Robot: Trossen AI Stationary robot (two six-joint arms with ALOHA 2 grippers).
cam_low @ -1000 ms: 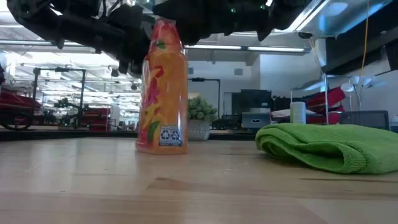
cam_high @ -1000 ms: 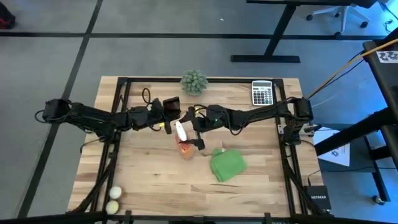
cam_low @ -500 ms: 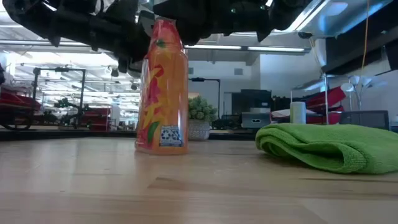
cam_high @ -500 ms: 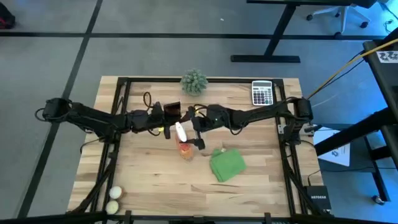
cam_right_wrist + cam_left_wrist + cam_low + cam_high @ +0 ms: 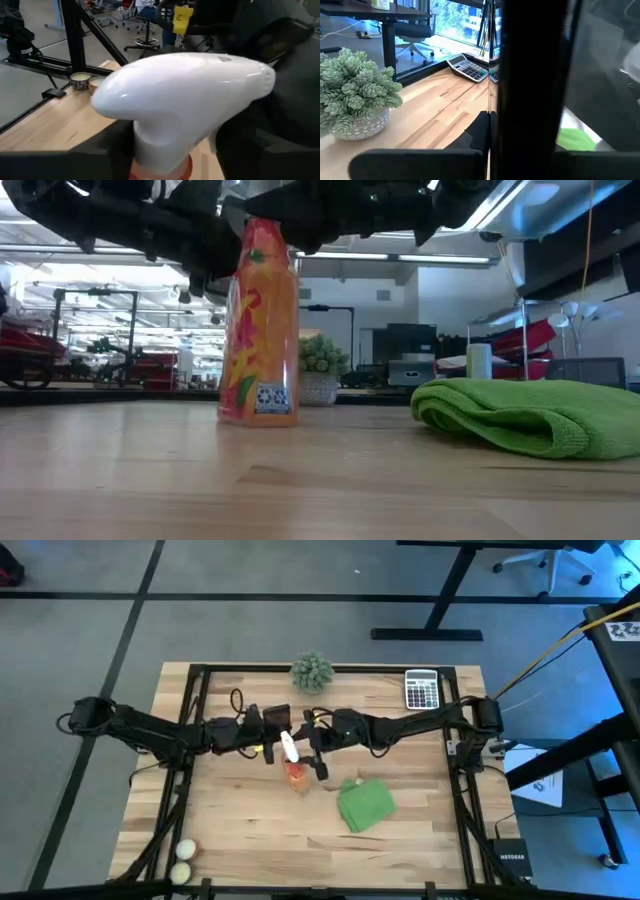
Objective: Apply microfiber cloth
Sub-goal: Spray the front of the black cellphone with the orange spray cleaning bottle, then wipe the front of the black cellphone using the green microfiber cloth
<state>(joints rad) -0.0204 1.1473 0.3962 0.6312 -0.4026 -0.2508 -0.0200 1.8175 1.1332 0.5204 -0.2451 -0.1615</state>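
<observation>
two small balls (image 5: pixel 182 862) sit at the desk's (image 5: pixel 240 830) near left corner, touching or nearly so. one left hand (image 5: pixel 272 732) reaches in from the left to the desk's middle, beside the top of the one orange bottle (image 5: pixel 296 776); how its fingers stand cannot be told, as its wrist view is partly filled by dark gripper parts. the bottle stands upright in the low view (image 5: pixel 260 330), its white trigger head (image 5: pixel 180 95) close up in the right wrist view. one right hand (image 5: pixel 312 750) comes from the right and is closed on the bottle just under the head, a dark finger on each side. one plant ball (image 5: pixel 312 670) in a pot stands at the far edge, and one calculator (image 5: pixel 421 689) lies at the far right. one green cloth (image 5: pixel 365 804) lies bunched on the desk just right of the bottle, near but apart, and no hand touches it.

against half a second ago, the bottle leans a touch less and sits slightly nearer the arms; the cloth, balls, plant and calculator have not moved.
</observation>
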